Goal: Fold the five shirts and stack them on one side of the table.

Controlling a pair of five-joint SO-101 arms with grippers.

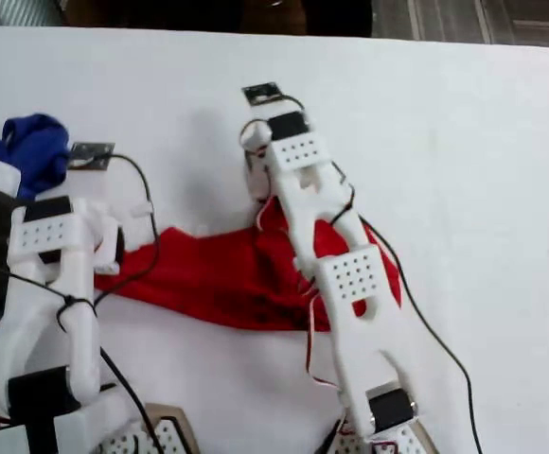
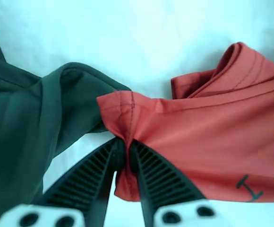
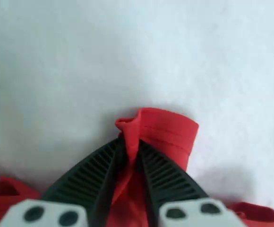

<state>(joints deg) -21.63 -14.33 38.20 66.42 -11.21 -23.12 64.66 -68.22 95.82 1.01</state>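
One red shirt point(image 1: 218, 279) lies mid-table point(image 1: 464, 142); the left gripper point(image 2: 127, 158) and the right gripper point(image 3: 131, 153) each pinch its edge. One dark green shirt point(image 2: 28, 123) and one blue shirt point(image 1: 33, 142) lie bunched beside the left gripper

Shirt point(image 1: 208, 279) on table point(image 1: 464, 142), heap point(image 1: 28, 151) at left

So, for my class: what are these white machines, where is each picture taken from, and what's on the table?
They are two small robot arms at a white table. One picture looks down from above; the other two come from a camera on each arm's wrist. The left gripper and the right gripper each pinch part of a red shirt lying between them. A dark green shirt and a blue shirt lie bunched beside the left arm.
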